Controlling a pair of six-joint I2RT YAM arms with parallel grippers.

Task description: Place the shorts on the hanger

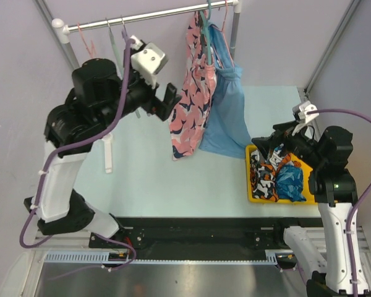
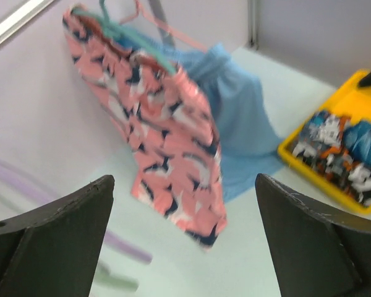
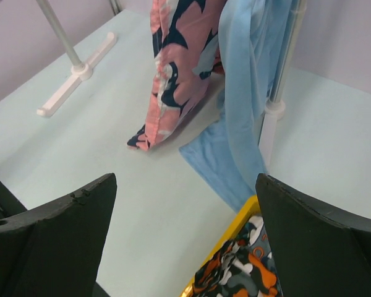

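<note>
The pink shorts (image 1: 188,105) with the navy and white print hang from the teal hanger (image 1: 204,36) on the rack's rail, lower corner down near the table. In the left wrist view the shorts (image 2: 167,136) droop from the hanger (image 2: 120,30), blurred. My left gripper (image 1: 167,104) is raised just left of them, open and empty (image 2: 184,210), apart from the fabric. My right gripper (image 1: 269,143) hovers over the yellow tray's far end, open with nothing between its fingers (image 3: 185,210). From there the shorts (image 3: 176,68) hang farther back.
Plain light-blue shorts (image 1: 226,117) hang right behind the pink ones. A yellow tray (image 1: 250,179) at the right holds patterned and blue clothes. Spare hangers (image 1: 114,40) hang at the rail's left. The rack's white foot (image 3: 74,77) and post (image 3: 272,117) stand on the table.
</note>
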